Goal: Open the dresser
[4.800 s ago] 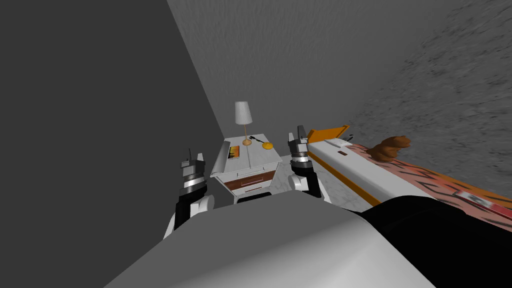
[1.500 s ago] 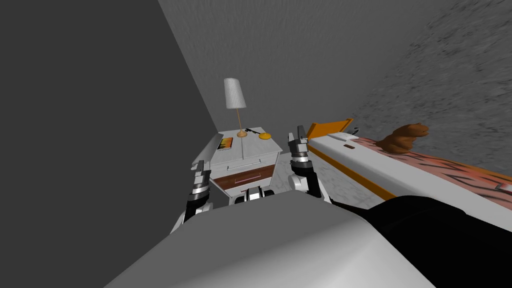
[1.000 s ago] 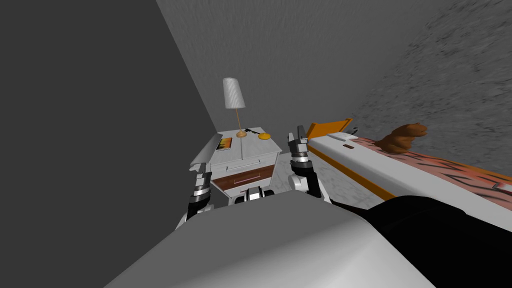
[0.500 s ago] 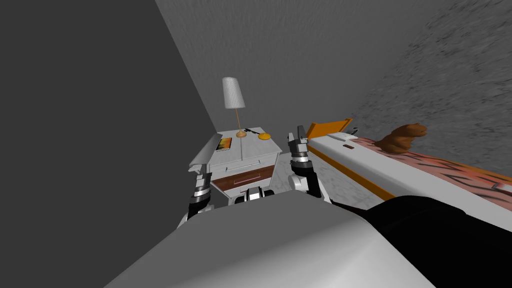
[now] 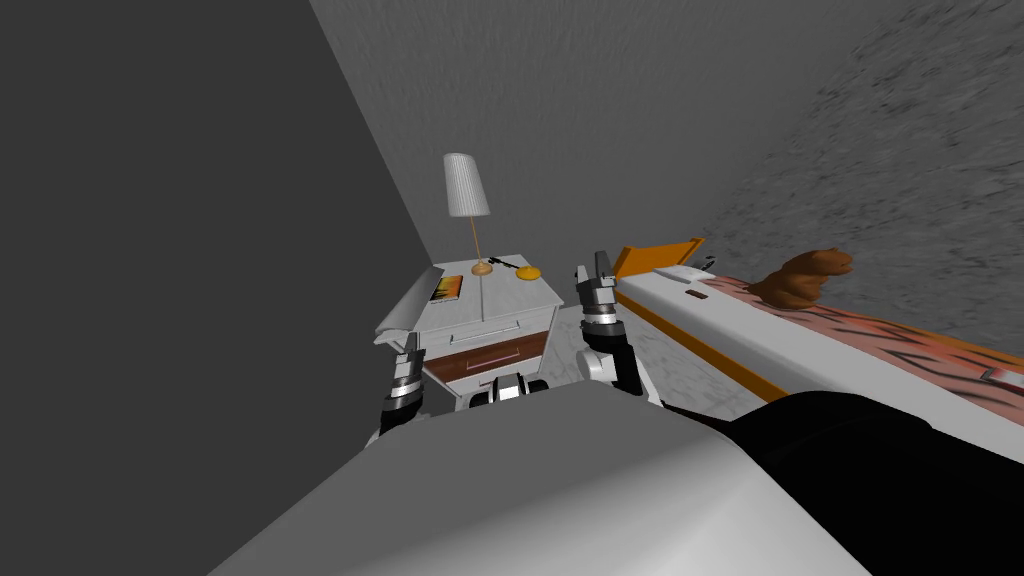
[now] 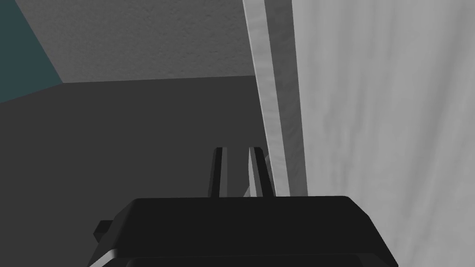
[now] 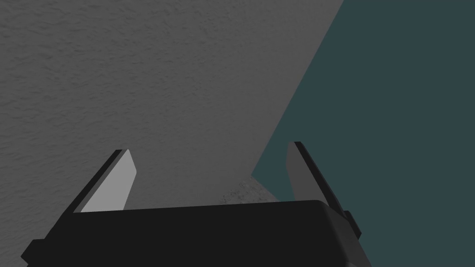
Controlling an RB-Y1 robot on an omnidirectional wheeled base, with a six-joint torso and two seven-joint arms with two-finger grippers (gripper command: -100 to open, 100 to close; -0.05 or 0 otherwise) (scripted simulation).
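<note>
The white dresser (image 5: 490, 325) has three pull-out fronts, the middle one brown. A light grey side panel (image 5: 408, 303) stands swung out from its left flank. My left gripper (image 5: 408, 345) sits at that panel's near lower end. In the left wrist view its fingers (image 6: 235, 153) are nearly together, with the panel's pale edge strip (image 6: 266, 92) just beside one of them. I cannot tell whether they pinch anything. My right gripper (image 5: 598, 262) is raised by the dresser's right corner, open and empty (image 7: 211, 155).
On the dresser top stand a lamp (image 5: 466, 186), an orange object (image 5: 529, 271) and a book (image 5: 447, 287). A bed (image 5: 760, 345) with an orange frame and a brown lump (image 5: 805, 275) lies to the right. A dark wall (image 5: 180, 250) is close on the left.
My left gripper's fingers have drawn together and the hand has edged closer under the swung-out panel. That panel stands slightly further out than before. The right arm has stayed put.
</note>
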